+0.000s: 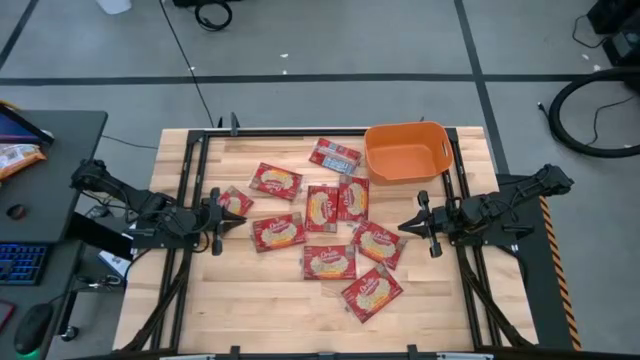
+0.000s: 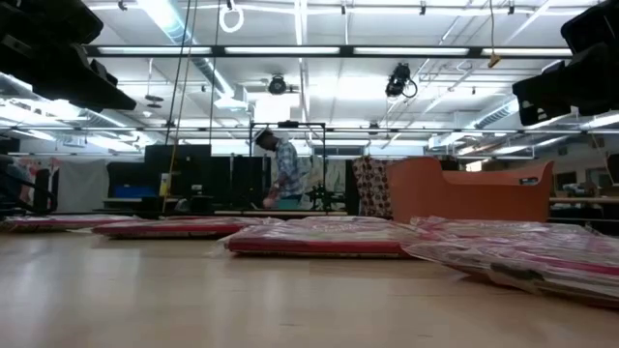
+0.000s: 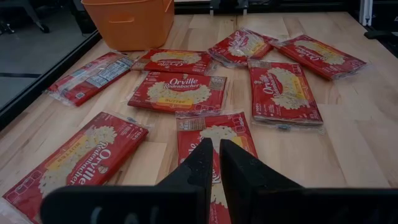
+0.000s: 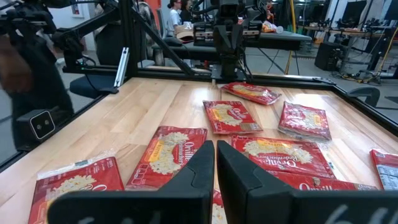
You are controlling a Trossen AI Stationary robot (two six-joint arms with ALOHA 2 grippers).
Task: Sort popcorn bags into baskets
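Several red popcorn bags lie flat on the wooden table, some overlapping, among them one [image 1: 275, 181] at the far left of the group, one [image 1: 329, 262] in the middle and one [image 1: 371, 293] nearest the front edge. One bag [image 1: 335, 154] shows a bluish-grey face beside the orange basket [image 1: 372, 160], which stands at the back, right of centre. My left gripper [image 1: 224, 216] is shut at the table's left, above a bag [image 3: 214, 134]. My right gripper [image 1: 412, 226] is shut at the table's right, near another bag [image 1: 379, 243]. Neither holds anything.
Black frame rails [image 1: 190, 200] run along the table's left and right sides. Bare wood [image 1: 260, 300] lies at the near left. A desk with a keyboard [image 1: 20, 265] stands left of the table. A person [image 2: 283, 169] is in the room far behind.
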